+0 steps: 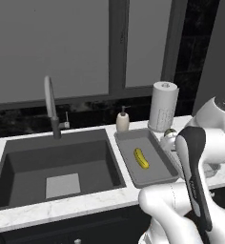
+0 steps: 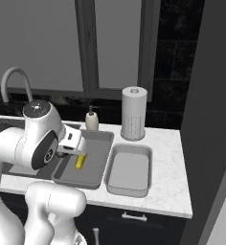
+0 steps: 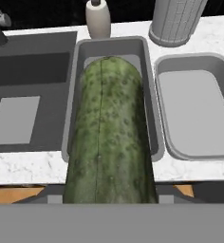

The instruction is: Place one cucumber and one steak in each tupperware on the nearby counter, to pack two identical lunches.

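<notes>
A dark green cucumber point(image 3: 111, 137) fills the middle of the hand view, with my gripper point(image 3: 110, 198) shut on it above the left tupperware point(image 3: 77, 71). That tupperware point(image 1: 150, 180) holds a yellow cucumber point(image 1: 141, 157), which also lies under my hand point(image 2: 72, 139) as a yellow cucumber point(image 2: 79, 161). The right tupperware point(image 2: 129, 173) stands beside it with nothing in it, as the hand view of this tupperware point(image 3: 194, 114) confirms. Both sit on the white marbled counter point(image 2: 168, 165). The steak is out of view.
A dark sink basin point(image 1: 57, 164) with a faucet point(image 1: 50, 105) lies left of the trays. Behind the trays stand a soap bottle point(image 1: 123, 119) and a paper towel roll point(image 1: 163, 106). A tall dark panel point(image 2: 210, 119) bounds the counter on the right.
</notes>
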Controlling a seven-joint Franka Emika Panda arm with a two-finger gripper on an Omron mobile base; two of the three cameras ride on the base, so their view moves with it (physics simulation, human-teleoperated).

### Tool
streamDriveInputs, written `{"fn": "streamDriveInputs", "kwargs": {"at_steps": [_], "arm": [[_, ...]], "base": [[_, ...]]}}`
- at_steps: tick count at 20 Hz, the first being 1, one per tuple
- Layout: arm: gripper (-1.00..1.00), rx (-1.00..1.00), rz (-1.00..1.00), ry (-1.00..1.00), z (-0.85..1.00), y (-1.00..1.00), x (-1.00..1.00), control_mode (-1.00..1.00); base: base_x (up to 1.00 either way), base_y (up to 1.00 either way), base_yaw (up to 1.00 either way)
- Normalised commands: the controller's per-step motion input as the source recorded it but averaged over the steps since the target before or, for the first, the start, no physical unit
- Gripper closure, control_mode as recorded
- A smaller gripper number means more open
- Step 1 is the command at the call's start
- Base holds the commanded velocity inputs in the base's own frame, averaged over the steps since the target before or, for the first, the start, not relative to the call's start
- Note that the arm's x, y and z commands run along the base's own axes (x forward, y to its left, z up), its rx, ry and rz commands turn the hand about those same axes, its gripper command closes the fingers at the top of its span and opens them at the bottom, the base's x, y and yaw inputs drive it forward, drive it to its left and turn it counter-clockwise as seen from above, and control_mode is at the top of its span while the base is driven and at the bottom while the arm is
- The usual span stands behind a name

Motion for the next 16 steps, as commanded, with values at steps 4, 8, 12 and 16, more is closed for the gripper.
{"fn": "streamDriveInputs", "kwargs": {"at_steps": [4, 8, 12, 16], "arm": [[1.00, 0.00, 0.00, 0.00, -0.40, -0.92, 0.42, -1.00], [1.00, 0.00, 0.00, 0.07, -0.51, -0.91, 0.48, -1.00], [1.00, 0.00, 0.00, 0.21, -0.67, -0.67, 0.62, -1.00], [1.00, 0.00, 0.02, 0.22, -0.63, -0.55, 0.65, -1.00]], "base": [[0.00, 0.00, 0.00], [0.00, 0.00, 0.00], [0.00, 0.00, 0.00], [0.00, 0.00, 0.00]]}}
